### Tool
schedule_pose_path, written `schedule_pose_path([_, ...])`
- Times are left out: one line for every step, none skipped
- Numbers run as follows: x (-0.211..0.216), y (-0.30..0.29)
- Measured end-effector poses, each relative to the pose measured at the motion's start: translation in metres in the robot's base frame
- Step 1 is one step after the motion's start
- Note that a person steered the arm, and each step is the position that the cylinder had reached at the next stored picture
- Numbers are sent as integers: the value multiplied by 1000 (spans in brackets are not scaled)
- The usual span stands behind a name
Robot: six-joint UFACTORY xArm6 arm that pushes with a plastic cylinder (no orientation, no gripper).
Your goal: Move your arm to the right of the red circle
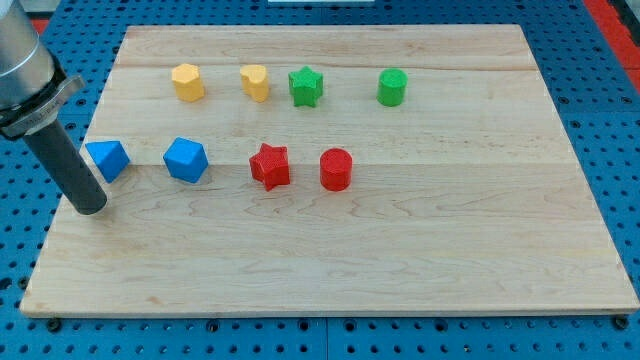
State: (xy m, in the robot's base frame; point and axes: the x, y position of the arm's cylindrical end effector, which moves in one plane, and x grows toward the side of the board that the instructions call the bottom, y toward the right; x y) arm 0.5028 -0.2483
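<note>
You are looking at a rod with no jaws at all, so nothing is opening, closing or holding anything; my tip (90,207) is simply resting on the wooden board (400,260) near the view's left edge, touching no block.

From my tip, the red circle (336,169) is sitting well off toward the view's right and slightly toward the top, with the red star (270,165) just beside it on the near side. Right of the circle the board is lying bare all the way to its right edge, so you are seeing wide open room there. The whole strip below my tip's level, along the view's bottom, is also lying bare across the board.

Closest to my tip, the blue triangular block (107,159) is sitting just above and right of it, apart from the rod. The blue cube is standing further right in the same row.

Further toward the top, a second row is running right from my tip: a yellow hexagonal block (187,82), a second yellow block (255,82) whose shape I cannot settle, a green star (306,87) and a green circle (392,87). All are standing apart from one another.

The board is lying on a blue perforated table (610,100), showing on every side.
</note>
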Motion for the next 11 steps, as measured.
schedule_pose_path([0,10])
schedule_pose_path([0,15])
schedule_pose_path([0,15])
schedule_pose_path([-15,15])
schedule_pose_path([-15,15])
schedule_pose_path([-3,13])
schedule_pose_path([15,63])
schedule_pose_path([44,136])
schedule_pose_path([47,197])
schedule_pose_path([47,277])
schedule_pose_path([12,357])
